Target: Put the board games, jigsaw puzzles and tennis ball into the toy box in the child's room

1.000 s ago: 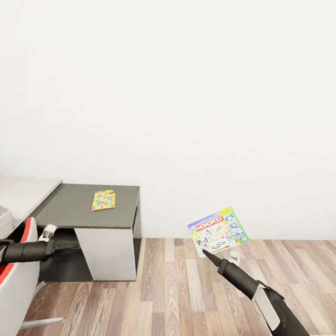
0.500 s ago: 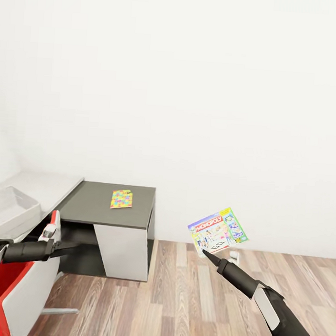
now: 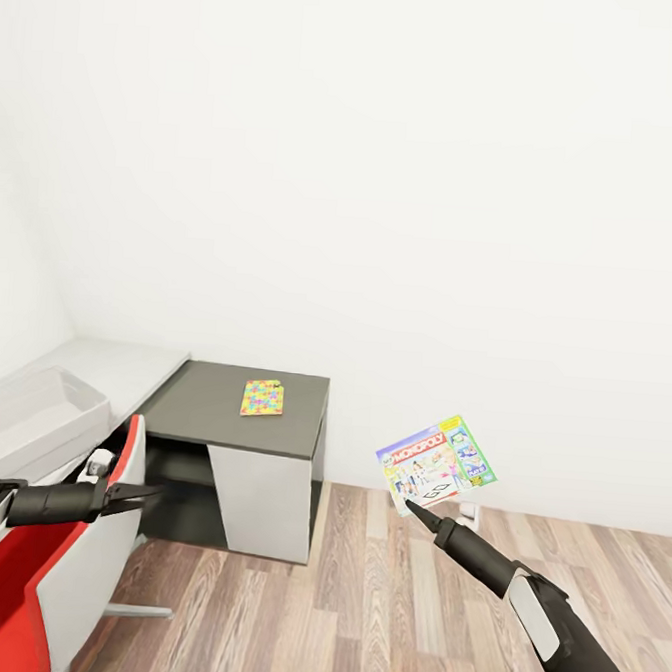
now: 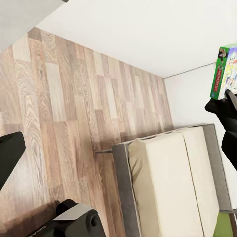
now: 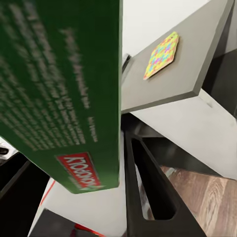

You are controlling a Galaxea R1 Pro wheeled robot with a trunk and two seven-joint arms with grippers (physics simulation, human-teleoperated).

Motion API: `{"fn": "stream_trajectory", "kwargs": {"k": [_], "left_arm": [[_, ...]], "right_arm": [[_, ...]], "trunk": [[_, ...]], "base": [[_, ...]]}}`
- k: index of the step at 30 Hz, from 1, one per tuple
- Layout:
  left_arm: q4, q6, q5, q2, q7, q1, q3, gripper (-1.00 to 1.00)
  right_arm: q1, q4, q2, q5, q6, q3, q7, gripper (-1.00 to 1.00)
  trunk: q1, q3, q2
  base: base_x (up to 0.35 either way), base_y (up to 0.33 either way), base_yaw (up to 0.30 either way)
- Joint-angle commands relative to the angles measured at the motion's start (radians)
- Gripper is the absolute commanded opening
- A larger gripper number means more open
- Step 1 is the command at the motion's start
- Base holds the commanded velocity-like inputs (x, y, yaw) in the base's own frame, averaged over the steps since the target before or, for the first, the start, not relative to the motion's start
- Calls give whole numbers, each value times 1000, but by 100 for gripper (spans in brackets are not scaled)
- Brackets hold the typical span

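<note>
One board game (image 3: 437,464) is clamped in the right pincer (image 3: 407,504), held upright above the wood floor (image 3: 388,600) with its printed face toward the head camera; the right wrist view shows its green back (image 5: 59,94) filling the space beside one dark finger (image 5: 148,197). The left pincer (image 3: 135,492) carries nothing, its fingers open and wide apart, as the left wrist view shows.

Outward from there, the whole head view has swung over the last second: the dark side unit (image 3: 258,441) and the jigsaw puzzle (image 3: 261,398) lying on its top have slid toward the middle of the picture, and the pale worktop (image 3: 123,366) with the grey toy box (image 3: 29,420) on it has come into view at the left edge. The game sits at the same spot relative to the arm, so this is the robot turning, not the things moving. A red-and-white chair (image 3: 49,567) stands between the robot and the worktop.

For the task, this reads as the carry nearing its end — the box is now in sight but well apart from the held game, which is on the far side of the body from it. The bed (image 4: 168,182) shows in the left wrist view.
</note>
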Motion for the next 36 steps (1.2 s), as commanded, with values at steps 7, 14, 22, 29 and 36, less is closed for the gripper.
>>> {"fn": "stream_trajectory", "kwargs": {"k": [7,14,22,29,36], "left_arm": [[-3,17,1,1,-6,-6,11,100],[-111,105,1,3,22,-57,12,100],[-333,298,7,6,197,-120,18,100],[-358,333,8,16,243,-180,34,100],[-360,333,9,25,242,-186,92,100]], "right_arm": [[-2,-4,13,-2,19,1,-116,-100],[-58,-41,19,4,215,6,-514,-100],[-252,-154,70,3,462,11,-745,-100],[-336,-203,100,6,580,13,-774,-100],[-342,-238,123,6,591,30,-779,-100]], "trunk": [[1,-2,-2],[1,-2,-2],[1,-2,-2],[1,-2,-2],[1,-2,-2]], "base": [[0,0,55],[0,0,3],[0,0,0],[0,0,0],[0,0,37]]}}
